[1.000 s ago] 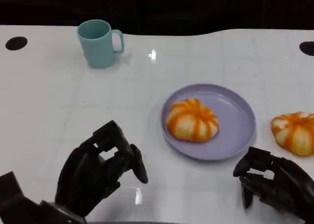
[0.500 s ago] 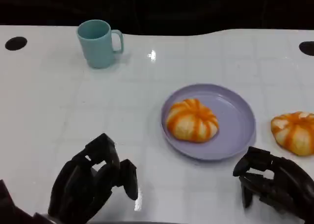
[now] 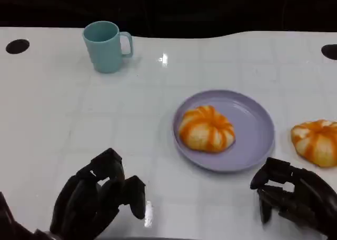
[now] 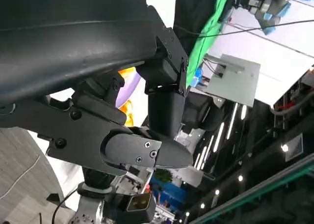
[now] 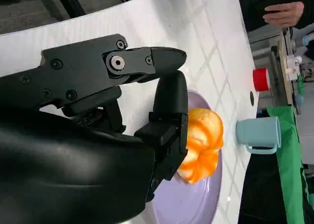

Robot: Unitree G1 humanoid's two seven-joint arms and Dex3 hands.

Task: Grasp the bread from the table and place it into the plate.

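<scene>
An orange-and-cream striped bread [image 3: 206, 128] lies on the left half of the lavender plate [image 3: 256, 130]; the right wrist view shows the same bread [image 5: 202, 144] on the plate [image 5: 181, 204]. A second striped bread [image 3: 317, 141] lies on the table to the right of the plate. My left hand [image 3: 97, 199] hovers at the front left, fingers curled in and holding nothing. At the front right my right hand [image 3: 292, 197] sits just in front of the second bread, its fingers bent inward and empty.
A teal mug [image 3: 107, 46] stands at the back left, well away from both hands. Dark round holes [image 3: 17, 46] mark the table's far corners. A person's hand [image 5: 283, 14] and a red cup [image 5: 261, 78] appear beyond the table in the right wrist view.
My left hand has drawn back toward the front edge and curled its fingers further in. The right hand, both breads and the plate have stayed put.
</scene>
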